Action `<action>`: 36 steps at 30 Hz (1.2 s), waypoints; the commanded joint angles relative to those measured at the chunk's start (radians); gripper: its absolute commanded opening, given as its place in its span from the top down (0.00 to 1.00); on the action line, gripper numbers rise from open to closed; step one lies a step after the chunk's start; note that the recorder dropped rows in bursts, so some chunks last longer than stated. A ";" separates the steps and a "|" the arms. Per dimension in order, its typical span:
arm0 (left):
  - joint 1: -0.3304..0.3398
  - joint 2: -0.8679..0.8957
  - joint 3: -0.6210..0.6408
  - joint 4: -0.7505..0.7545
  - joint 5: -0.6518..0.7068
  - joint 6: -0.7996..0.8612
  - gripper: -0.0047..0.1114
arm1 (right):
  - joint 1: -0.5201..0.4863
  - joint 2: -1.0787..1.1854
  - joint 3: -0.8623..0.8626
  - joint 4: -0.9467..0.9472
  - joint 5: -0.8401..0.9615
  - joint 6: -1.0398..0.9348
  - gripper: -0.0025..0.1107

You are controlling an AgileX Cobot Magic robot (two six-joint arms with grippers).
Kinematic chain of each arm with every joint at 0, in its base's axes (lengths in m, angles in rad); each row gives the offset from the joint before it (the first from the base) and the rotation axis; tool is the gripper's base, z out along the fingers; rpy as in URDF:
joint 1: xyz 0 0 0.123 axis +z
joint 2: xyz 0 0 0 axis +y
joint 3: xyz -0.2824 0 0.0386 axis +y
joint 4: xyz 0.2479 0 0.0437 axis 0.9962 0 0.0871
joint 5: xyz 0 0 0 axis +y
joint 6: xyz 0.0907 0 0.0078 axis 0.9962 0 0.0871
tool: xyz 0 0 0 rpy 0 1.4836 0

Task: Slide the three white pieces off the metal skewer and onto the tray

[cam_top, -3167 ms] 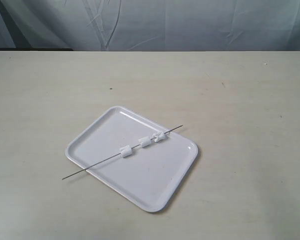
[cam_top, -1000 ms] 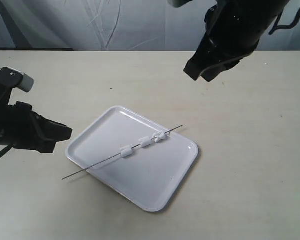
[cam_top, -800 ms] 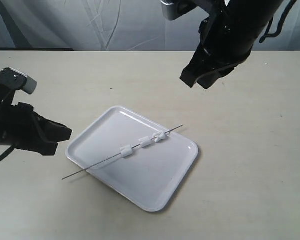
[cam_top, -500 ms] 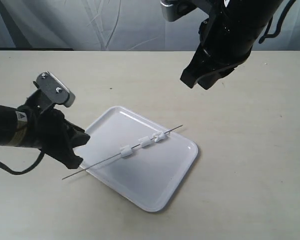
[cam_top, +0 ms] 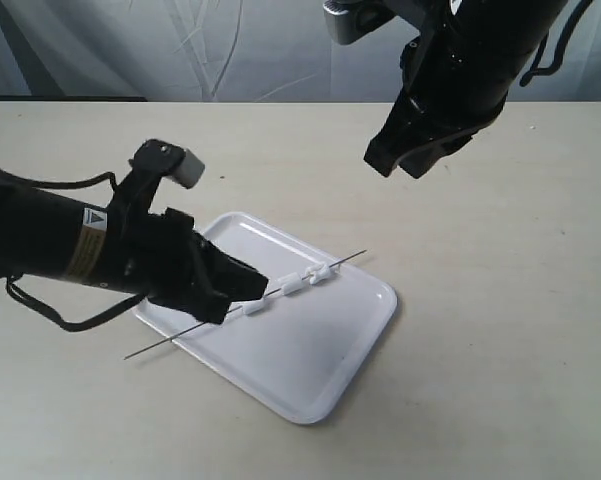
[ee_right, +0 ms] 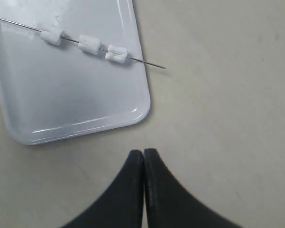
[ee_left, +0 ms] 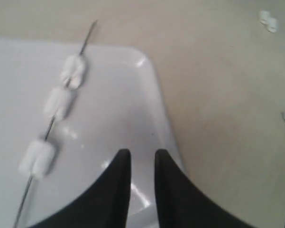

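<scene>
Beige table (cam_top: 500,300) bearing white tray (cam_top: 302,362)

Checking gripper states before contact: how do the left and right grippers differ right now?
Jaws: the left gripper is slightly parted, the right gripper pressed together. Pose: the left gripper hovers low over the tray beside the skewer, the right gripper hangs high, off the tray. Both are black and hold nothing.

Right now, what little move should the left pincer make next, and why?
Probably a small sideways shift toward the metal skewer, so its bare stretch lies between the fingers. The left pincer hangs over the tray, slightly open and empty; the skewer, with the three white pieces threaded on it, lies off to one side.
</scene>
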 commanded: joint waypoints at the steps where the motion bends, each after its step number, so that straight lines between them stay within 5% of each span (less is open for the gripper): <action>1: -0.009 -0.097 -0.013 0.069 -0.026 0.640 0.79 | 0.000 -0.001 -0.009 -0.008 -0.001 -0.004 0.97; 2: -0.009 -0.133 -0.013 0.069 0.014 0.878 0.79 | 0.000 -0.001 -0.009 -0.008 -0.001 -0.004 0.97; 5: -0.009 -0.192 -0.013 0.069 0.225 1.141 0.79 | 0.000 -0.001 -0.009 -0.008 -0.001 -0.004 0.97; 6: -0.009 -0.195 -0.013 0.069 0.415 1.108 0.79 | 0.000 -0.001 -0.009 -0.008 -0.001 -0.004 0.97; 8: -0.009 -0.195 -0.013 0.055 0.587 0.984 0.79 | 0.000 -0.001 -0.009 -0.008 -0.001 -0.004 0.97; 12: -0.009 -0.185 -0.007 -0.190 0.751 0.668 0.73 | 0.000 -0.001 -0.009 -0.008 -0.001 -0.007 0.97; 18: -0.031 -0.178 0.065 -0.698 0.826 0.758 0.64 | 0.000 -0.001 -0.009 -0.008 -0.001 -0.007 0.97; 22: -0.098 -0.178 0.112 -1.031 0.888 0.991 0.64 | 0.000 -0.001 -0.009 0.030 -0.001 -0.007 0.97; 29: -0.202 -0.178 0.117 -1.622 1.069 1.684 0.64 | 0.000 -0.001 -0.009 0.075 -0.001 -0.005 0.97; 32: -0.202 -0.178 0.088 -1.756 1.166 1.906 0.64 | 0.000 -0.001 -0.009 0.077 -0.001 -0.005 0.97; 36: -0.202 -0.169 0.022 -1.717 1.248 1.954 0.64 | 0.000 -0.001 -0.009 0.084 -0.001 -0.005 0.97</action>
